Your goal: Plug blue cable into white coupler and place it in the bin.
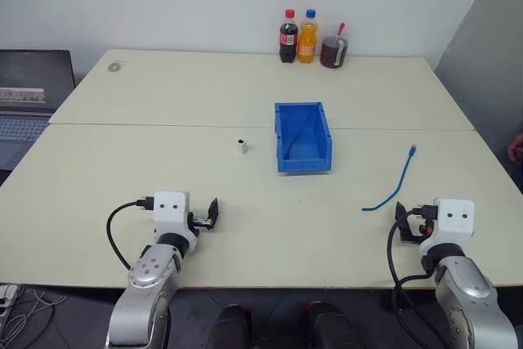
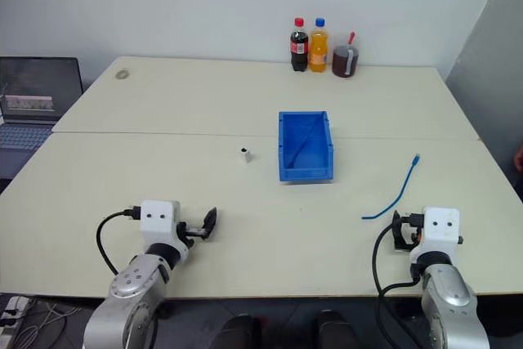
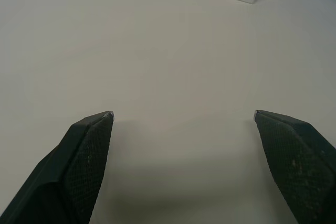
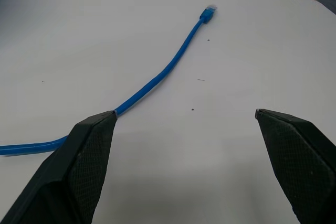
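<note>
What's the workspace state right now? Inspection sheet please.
Surface: pale table, two tops joined.
Job's things: blue cable loose at the right; white coupler standing left of the bin; bin holds nothing seen.
Clutter: two bottles and a dark cup at the far edge.
Grippers: left gripper and right gripper open, holding nothing.
Cables: black cable on each wrist.
Surroundings: laptop at the left.
</note>
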Robot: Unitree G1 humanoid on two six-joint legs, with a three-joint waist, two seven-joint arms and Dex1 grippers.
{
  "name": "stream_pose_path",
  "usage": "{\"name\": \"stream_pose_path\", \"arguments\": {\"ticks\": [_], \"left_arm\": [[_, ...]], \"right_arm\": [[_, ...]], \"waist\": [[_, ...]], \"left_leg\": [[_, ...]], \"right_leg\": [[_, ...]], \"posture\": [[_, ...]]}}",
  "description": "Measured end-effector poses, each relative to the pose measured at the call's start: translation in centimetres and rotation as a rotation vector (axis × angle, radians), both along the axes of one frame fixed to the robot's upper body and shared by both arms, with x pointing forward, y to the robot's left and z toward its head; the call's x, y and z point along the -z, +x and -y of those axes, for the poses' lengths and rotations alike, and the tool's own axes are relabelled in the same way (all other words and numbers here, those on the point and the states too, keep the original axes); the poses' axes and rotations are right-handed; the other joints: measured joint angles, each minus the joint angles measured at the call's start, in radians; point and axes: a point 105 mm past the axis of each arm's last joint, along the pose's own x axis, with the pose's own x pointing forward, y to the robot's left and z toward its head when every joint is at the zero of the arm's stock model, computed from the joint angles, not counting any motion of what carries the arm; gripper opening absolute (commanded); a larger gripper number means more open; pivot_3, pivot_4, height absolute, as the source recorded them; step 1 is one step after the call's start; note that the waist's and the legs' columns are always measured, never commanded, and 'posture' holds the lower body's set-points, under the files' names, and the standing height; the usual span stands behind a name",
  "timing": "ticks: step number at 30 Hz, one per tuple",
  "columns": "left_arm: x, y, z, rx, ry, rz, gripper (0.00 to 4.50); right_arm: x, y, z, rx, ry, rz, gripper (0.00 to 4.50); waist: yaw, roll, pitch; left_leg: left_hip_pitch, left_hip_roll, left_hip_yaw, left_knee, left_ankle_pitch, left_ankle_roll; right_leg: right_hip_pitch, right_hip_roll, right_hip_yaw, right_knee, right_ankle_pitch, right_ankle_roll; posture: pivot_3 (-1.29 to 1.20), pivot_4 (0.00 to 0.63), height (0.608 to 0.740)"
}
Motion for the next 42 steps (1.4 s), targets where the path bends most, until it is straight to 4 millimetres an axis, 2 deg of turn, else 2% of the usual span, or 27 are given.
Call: {"name": "stream_pose_path", "arguments": {"ticks": [10,26,28,31,32,34,37,40,42], "left_arm": [[0.0,-0.1,-0.3,-0.059,0.024,0.032,4.50],[-0.4,0.7,-0.5,-0.038,0.056,0.044,4.50],[-0.9,1.1,-0.5,-0.014,0.062,0.057,4.50],[-3.0,2.7,0.0,0.099,0.112,0.108,4.50],[-4.3,3.5,0.7,0.170,0.138,0.143,4.50],[-5.3,4.5,2.2,0.299,0.149,0.153,4.50],[-9.5,6.7,6.5,0.637,0.157,0.219,4.50],[-13.3,6.9,11.7,0.987,0.198,0.291,4.50],[-14.0,6.1,14.4,1.181,0.212,0.304,4.50]], "right_arm": [[0.1,0.4,-0.4,-0.009,0.005,0.018,4.48],[-0.3,0.8,-0.3,-0.003,-0.019,0.031,4.48],[-0.7,1.1,-0.2,-0.008,-0.031,0.042,4.48],[-1.9,2.0,-0.1,-0.019,-0.054,0.068,4.48],[-2.6,2.5,0.0,-0.025,-0.062,0.083,4.48],[-2.9,3.3,0.2,-0.031,-0.070,0.079,4.48],[-3.3,5.8,0.8,-0.041,-0.058,0.051,4.48],[-3.3,8.6,1.6,-0.034,-0.020,0.014,4.48],[-3.3,10.3,1.9,-0.033,0.007,-0.010,4.48]], "waist": [[-0.002,0.000,-0.001],[-0.002,0.000,-0.001],[-0.002,0.000,0.000],[-0.001,0.000,0.000],[-0.001,0.000,0.000],[-0.001,0.000,0.000],[0.001,-0.002,0.001],[-0.001,-0.001,0.001],[-0.006,0.001,0.000]], "left_leg": [[0.000,0.000,0.000,0.000,0.000,0.000],[0.000,0.000,0.000,-0.001,0.000,0.000],[0.000,0.000,0.000,-0.001,0.000,0.000],[0.000,0.000,0.000,-0.001,0.000,0.000],[0.000,0.000,0.000,-0.001,0.000,0.000],[-0.001,-0.001,0.000,-0.001,0.000,0.000],[-0.002,-0.001,0.000,-0.001,0.000,0.000],[-0.003,-0.001,0.001,-0.002,0.000,0.001],[-0.003,-0.001,0.002,-0.003,0.000,0.002]], "right_leg": [[0.000,0.000,0.000,0.000,0.000,0.000],[-0.001,0.000,0.000,-0.001,-0.001,0.000],[-0.001,0.000,0.000,-0.001,-0.001,0.000],[-0.001,0.001,-0.001,-0.001,0.000,-0.001],[-0.001,0.001,0.000,-0.001,0.000,-0.001],[-0.001,0.001,0.000,-0.002,0.000,0.000],[-0.001,0.001,-0.001,-0.002,0.000,0.000],[0.000,0.001,-0.001,-0.008,0.003,-0.001],[0.000,0.001,0.001,-0.011,0.004,-0.004]], "posture": [[0.00,0.150,0.740],[0.00,0.150,0.740],[0.00,0.150,0.740],[0.00,0.150,0.740],[0.00,0.150,0.740],[0.00,0.150,0.740],[0.00,0.150,0.740],[0.00,0.150,0.740],[0.00,0.150,0.740]]}}
